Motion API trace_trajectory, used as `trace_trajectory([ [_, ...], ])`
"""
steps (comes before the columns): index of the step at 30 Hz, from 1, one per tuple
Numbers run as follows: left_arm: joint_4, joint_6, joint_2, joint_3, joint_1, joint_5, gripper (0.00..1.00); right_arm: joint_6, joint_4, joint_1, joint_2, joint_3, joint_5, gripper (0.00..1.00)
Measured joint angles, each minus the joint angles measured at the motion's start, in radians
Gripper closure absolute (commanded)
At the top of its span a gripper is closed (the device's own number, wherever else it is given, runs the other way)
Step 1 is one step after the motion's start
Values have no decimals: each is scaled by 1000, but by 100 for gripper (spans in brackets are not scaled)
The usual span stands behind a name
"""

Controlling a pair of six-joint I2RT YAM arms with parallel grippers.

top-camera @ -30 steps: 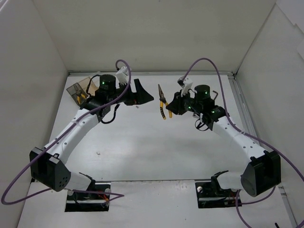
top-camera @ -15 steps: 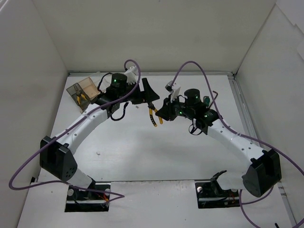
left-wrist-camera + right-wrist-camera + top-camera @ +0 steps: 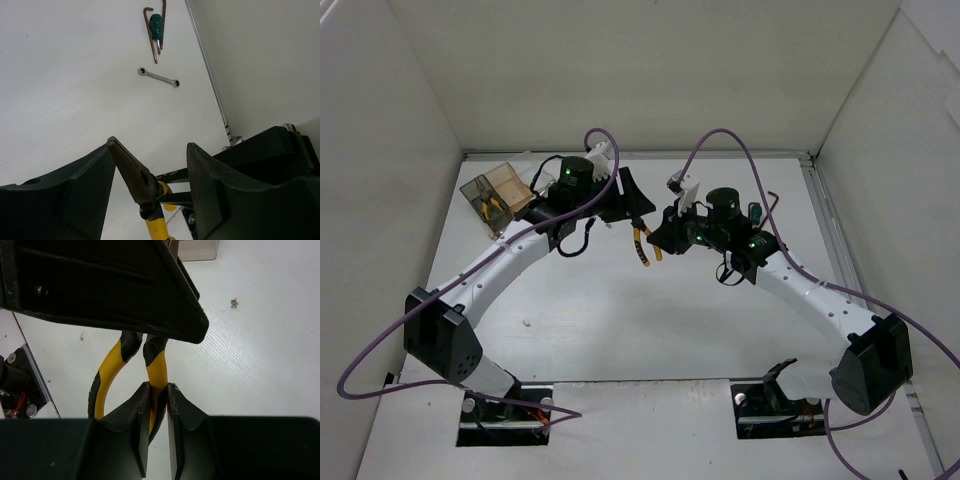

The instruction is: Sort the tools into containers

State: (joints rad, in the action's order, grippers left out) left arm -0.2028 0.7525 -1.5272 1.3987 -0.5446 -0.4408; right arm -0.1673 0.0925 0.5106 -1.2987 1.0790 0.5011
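Note:
My right gripper [image 3: 158,390] is shut on one yellow handle of the pliers [image 3: 156,367] and holds them above the table [image 3: 620,300]. In the top view the pliers [image 3: 642,245] hang between the two grippers. My left gripper [image 3: 151,145] is open. The dark nose of the pliers [image 3: 131,172] stands between its jaws, close against the left finger [image 3: 75,190]. The green-handled screwdriver [image 3: 156,24], the hex key [image 3: 150,35] and the silver wrench [image 3: 159,78] lie on the table beyond. The clear organiser tray [image 3: 500,188] sits at the far left with yellow-handled pliers [image 3: 492,207] in it.
White walls enclose the table on three sides. Purple cables [image 3: 720,140] loop above both arms. The black base mounts [image 3: 505,415] sit at the near edge. A metal rail [image 3: 210,85] runs along the table's edge near the loose tools.
Both arms have moved toward each other. My right gripper carried the pliers left, and my open left gripper came round their nose. Little has moved in the last half second.

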Motion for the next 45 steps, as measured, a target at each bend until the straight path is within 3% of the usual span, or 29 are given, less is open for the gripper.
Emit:
trace_trajectory([
  [4,-6,9,13,-4,0,15,48,0,-5,0,-1,0,-12,100],
  [9,-6,16,18,-4,0,24,56,-5,-16,2,-11,0,-22,100],
  [17,-5,39,15,-4,0,37,84,-16,-20,14,-15,0,-40,100],
  [19,-5,42,14,-4,0,40,97,-16,-20,13,-15,0,-41,100],
  [20,-2,45,13,-4,-2,39,100,-16,-20,14,-15,0,-44,97],
  [21,-1,45,12,-4,-3,40,100,-16,-19,14,-16,0,-45,86],
  [22,-1,45,11,-4,-4,44,100,-18,-19,14,-16,0,-47,69],
  [26,-12,39,10,-4,-5,43,100,-35,-40,18,-17,0,-75,37],
  [29,-24,19,11,-6,14,37,100,-36,-43,19,-17,0,-107,30],
  [34,-61,-58,31,-24,167,38,100,-38,-42,6,-2,-13,-123,28],
  [40,-71,-225,79,-21,490,55,100,-36,-11,-32,63,-84,-148,27],
  [45,-69,-349,59,23,674,65,100,-17,48,-49,110,-105,-183,26],
])
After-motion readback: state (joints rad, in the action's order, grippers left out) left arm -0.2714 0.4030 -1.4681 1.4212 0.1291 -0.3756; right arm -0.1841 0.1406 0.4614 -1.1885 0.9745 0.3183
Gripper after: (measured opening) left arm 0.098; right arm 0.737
